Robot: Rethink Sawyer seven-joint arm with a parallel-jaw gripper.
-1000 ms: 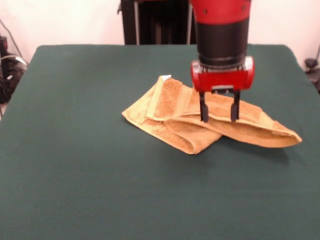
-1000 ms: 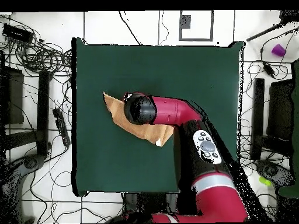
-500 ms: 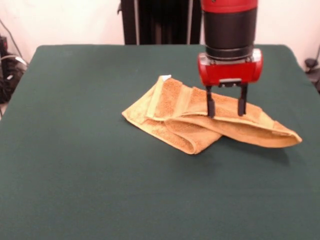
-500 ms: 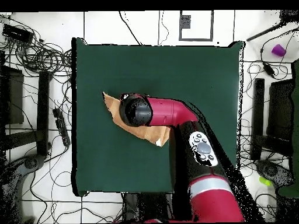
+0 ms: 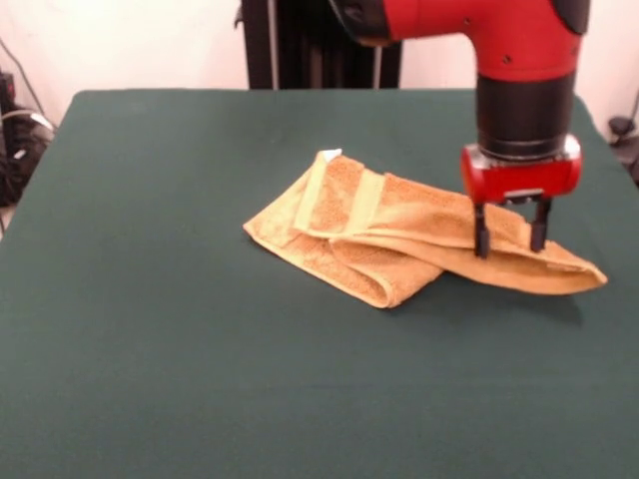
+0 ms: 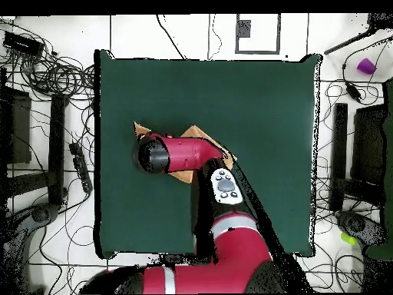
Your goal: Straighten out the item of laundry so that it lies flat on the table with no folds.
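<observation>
The orange-yellow terry towel (image 5: 399, 228) lies crumpled and folded over itself on the dark green table (image 5: 180, 329), right of centre in the front view. Its white label shows at its far left corner. My gripper (image 5: 510, 238) hangs open over the towel's right end, fingertips at the level of the cloth, holding nothing. In the overhead view the arm covers most of the towel (image 6: 198, 134); only its edges show, and the gripper itself is hidden under the arm's wrist (image 6: 152, 154).
The table's wide green surface (image 6: 253, 100) stretches around the towel on all sides. Cables and equipment lie on the floor around the table (image 6: 54, 77). The robot's black pedestal (image 5: 319, 45) stands behind the far edge.
My gripper has moved along the towel toward its right end in the front view, staying open. The towel has not visibly shifted.
</observation>
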